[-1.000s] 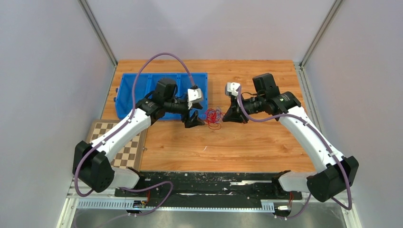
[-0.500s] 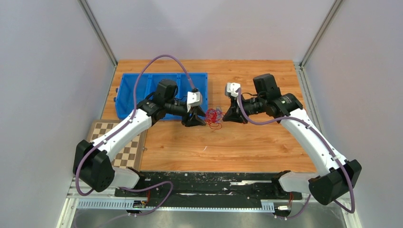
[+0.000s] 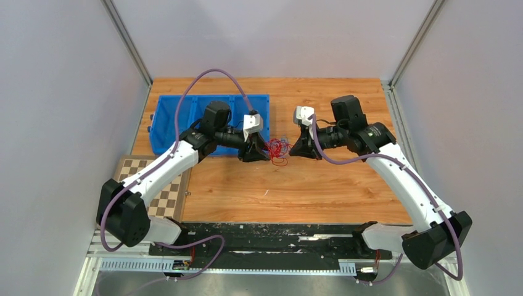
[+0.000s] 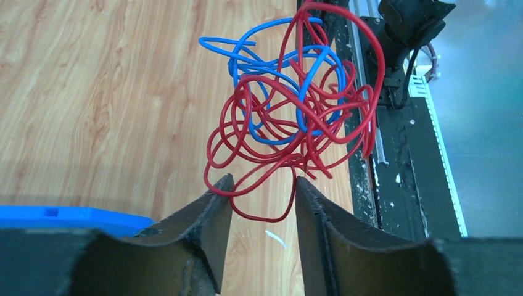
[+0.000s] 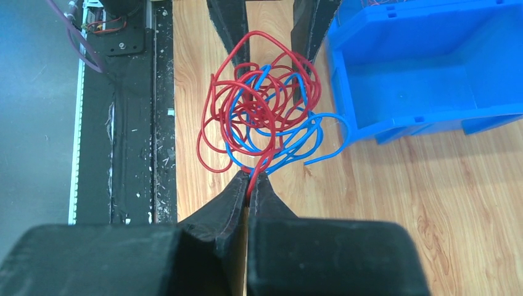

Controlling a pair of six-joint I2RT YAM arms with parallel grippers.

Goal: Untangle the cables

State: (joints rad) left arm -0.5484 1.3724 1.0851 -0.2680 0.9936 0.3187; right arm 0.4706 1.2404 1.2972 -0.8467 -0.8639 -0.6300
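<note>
A tangle of red and blue cables point(image 3: 278, 148) hangs between my two grippers over the middle of the wooden table. My right gripper point(image 3: 293, 150) is shut on a red strand at the tangle's right edge; the right wrist view shows the strand pinched at its tips point(image 5: 251, 176), with the tangle point(image 5: 259, 102) just beyond. My left gripper point(image 3: 261, 152) is open at the tangle's left edge. In the left wrist view a red loop of the tangle point(image 4: 287, 117) dips between its fingertips point(image 4: 262, 185), which stand apart.
A blue bin point(image 3: 179, 114) stands behind the left gripper at the back left; it also shows in the right wrist view point(image 5: 419, 80). A chessboard point(image 3: 161, 192) lies at the table's left front. A black rail point(image 3: 277, 237) runs along the near edge.
My left gripper has moved right and slightly up to the tangle, so a red loop now lies between its open fingers. The right gripper holds the strand as before.
</note>
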